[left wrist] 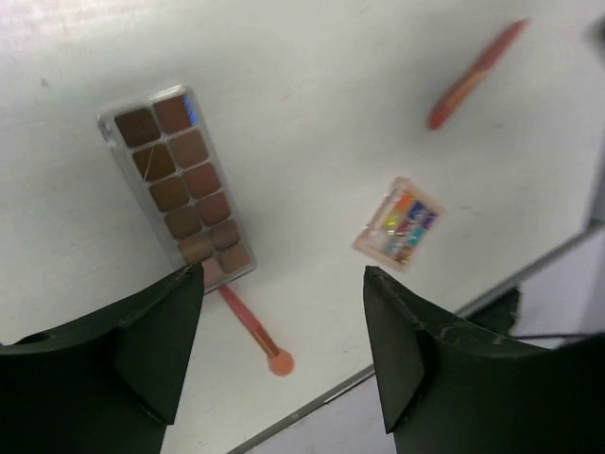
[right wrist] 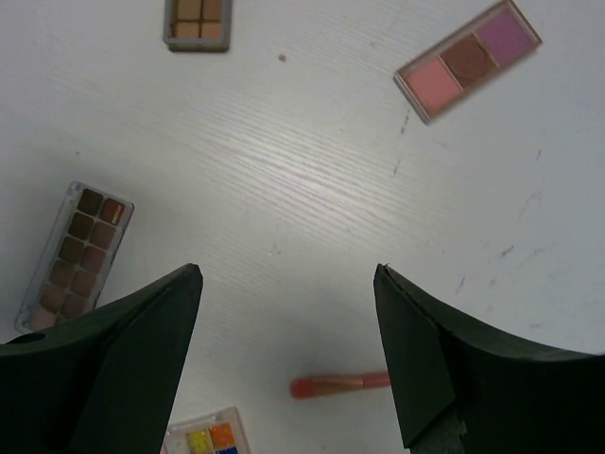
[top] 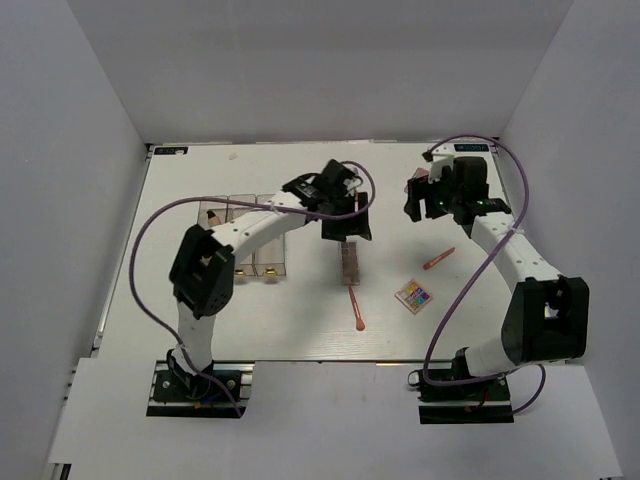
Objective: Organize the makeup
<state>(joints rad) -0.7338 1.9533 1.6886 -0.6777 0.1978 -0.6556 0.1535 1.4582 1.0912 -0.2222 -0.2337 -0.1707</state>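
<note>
My left gripper [top: 347,228] [left wrist: 282,272] is open and empty, above the far end of the brown eyeshadow palette [top: 348,262] [left wrist: 182,183] [right wrist: 76,253]. One coral applicator [top: 356,310] [left wrist: 253,331] lies just near of that palette. My right gripper [top: 420,205] [right wrist: 286,270] is open and empty, above bare table. Near it lie the second coral applicator [top: 438,258] [left wrist: 477,71] [right wrist: 340,383] and the multicolour palette [top: 414,296] [left wrist: 401,223] [right wrist: 203,440]. The right wrist view also shows the mauve palette [right wrist: 468,59] and a small tan palette [right wrist: 198,21]. No pink compact shows.
The clear organizer [top: 240,200] stands at the left, partly under my left arm, with gold knobs [top: 243,270] [top: 270,270] at its near end. White walls enclose the table [top: 500,320]. The table's near edge [left wrist: 406,355] shows in the left wrist view.
</note>
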